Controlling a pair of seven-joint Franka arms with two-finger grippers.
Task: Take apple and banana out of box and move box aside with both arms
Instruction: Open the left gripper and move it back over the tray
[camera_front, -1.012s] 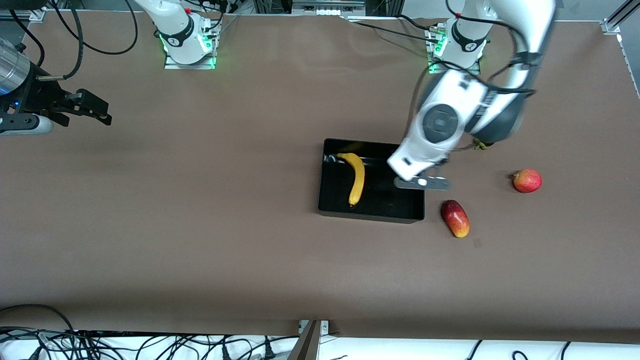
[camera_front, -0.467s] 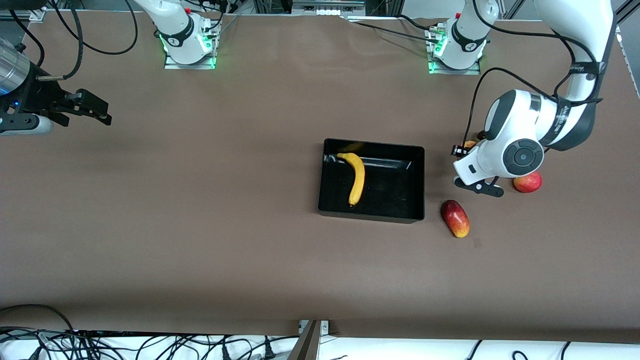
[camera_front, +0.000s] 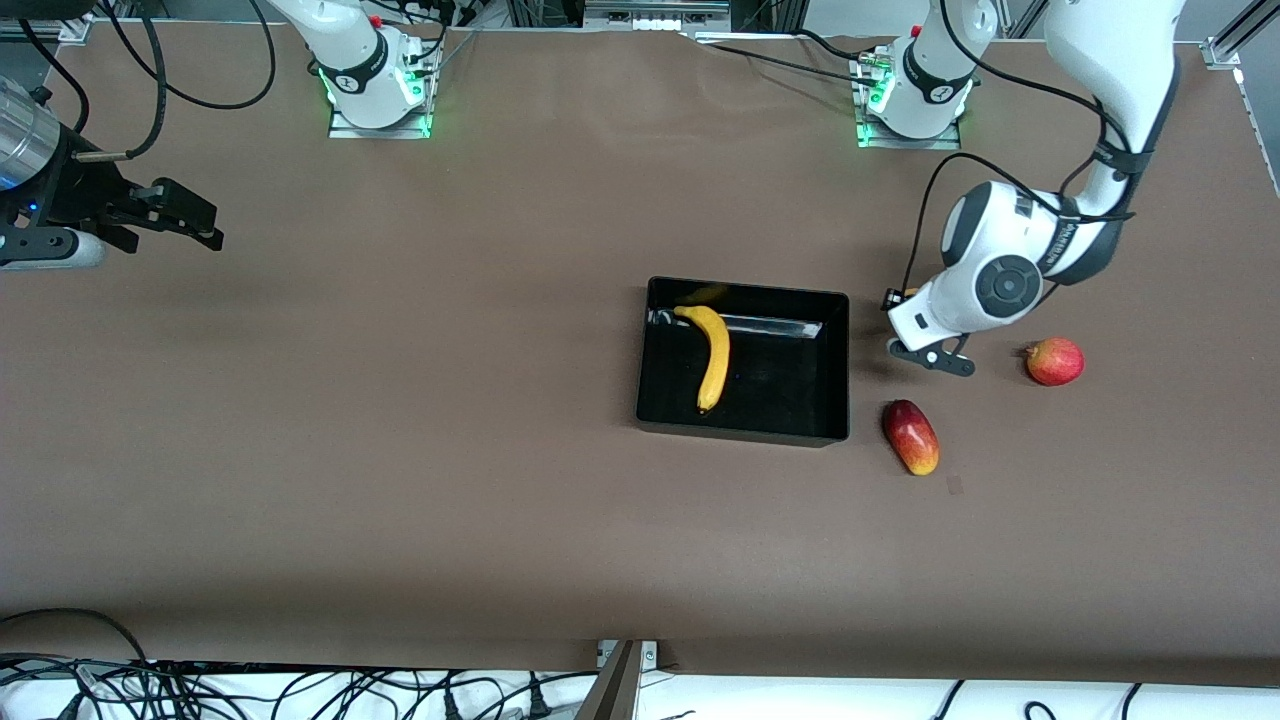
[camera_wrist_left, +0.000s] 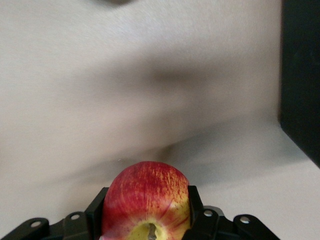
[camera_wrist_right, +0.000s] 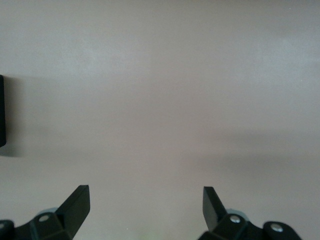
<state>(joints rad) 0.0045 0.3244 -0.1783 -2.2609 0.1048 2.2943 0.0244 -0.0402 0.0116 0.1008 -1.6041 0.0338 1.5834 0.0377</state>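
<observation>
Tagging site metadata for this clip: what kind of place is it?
Most likely a robotics lab bench, not a kitchen. Two arm bases bolted along a brown-covered table, loose cables along its edge, and a black tray with banana as props.

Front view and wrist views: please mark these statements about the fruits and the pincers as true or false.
1. The banana lies inside the box. True.
2. The left pincer is empty. False: it is shut on an apple, over the table beside the box.
3. The mango-like fruit lies in the box. False: it lies on the table beside the box, toward the left arm's end.
4. The right pincer is open and holds nothing. True.
5. A second apple rests on the table outside the box. True.
</observation>
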